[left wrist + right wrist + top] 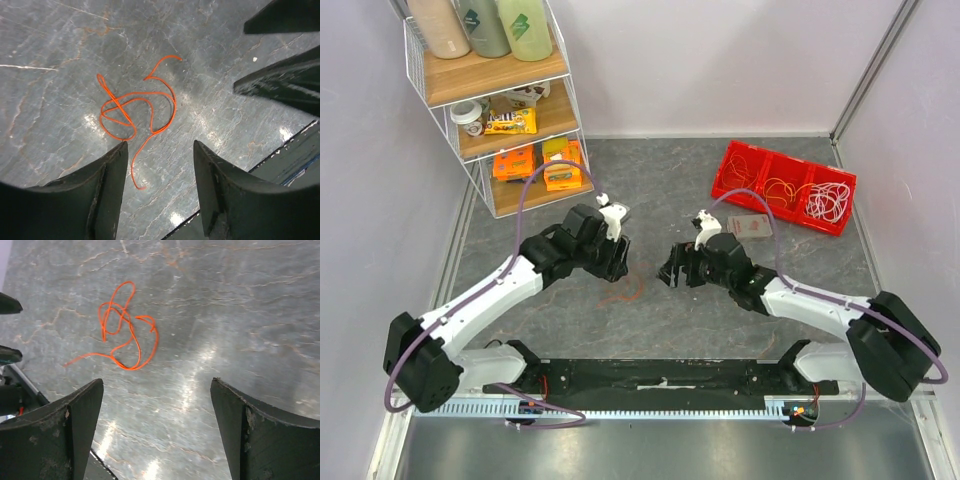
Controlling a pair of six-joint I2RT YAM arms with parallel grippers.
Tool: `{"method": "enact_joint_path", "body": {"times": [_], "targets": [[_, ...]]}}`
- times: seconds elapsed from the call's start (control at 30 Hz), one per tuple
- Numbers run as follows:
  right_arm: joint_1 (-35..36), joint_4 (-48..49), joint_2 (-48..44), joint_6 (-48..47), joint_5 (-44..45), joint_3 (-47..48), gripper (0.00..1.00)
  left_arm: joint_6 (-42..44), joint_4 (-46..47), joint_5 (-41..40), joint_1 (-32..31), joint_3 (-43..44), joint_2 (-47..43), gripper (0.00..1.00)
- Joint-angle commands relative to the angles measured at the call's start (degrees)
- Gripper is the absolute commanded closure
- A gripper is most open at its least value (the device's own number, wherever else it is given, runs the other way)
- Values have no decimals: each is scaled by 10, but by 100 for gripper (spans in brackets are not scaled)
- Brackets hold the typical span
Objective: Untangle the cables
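A white wire rack with wooden shelves stands well left of and behind the thin orange wire, against the left edge of the grey marbled tabletop. The left gripper hangs just left of that wire, its jaws moderately apart and holding nothing. The wire lies flat in loose loops, with bare table all round it. Just right of it the right gripper gapes wide, also empty. Well right of and behind the wire, a red plastic compartment tray sits near the right wall, holding orange, yellow and white wires.
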Motion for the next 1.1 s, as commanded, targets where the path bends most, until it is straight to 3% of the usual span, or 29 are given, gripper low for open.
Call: {"method": "enact_joint_path", "body": {"times": [0.0,0.17,0.3,0.43,0.67,0.93,1.0,1.07], "targets": [[37,57,44,76,46,26,4,19,14,-67,4,6,-69,38],[70,-59,165,124,96,156,5,-3,33,-214,11,-8,-154,39],[109,-92,235,121,137,228,6,-6,63,-285,14,-31,-237,39],[140,-183,305,128,189,311,6,-3,93,-303,14,-56,-321,40],[187,-290,407,145,238,445,8,2,114,-308,14,-72,-366,45],[228,-408,471,94,348,544,27,3,111,-301,15,-69,-362,46],[228,-395,464,76,344,532,43,3,111,-301,15,-69,-363,46],[228,-388,456,62,336,526,67,3,111,-300,14,-69,-363,46]]}}
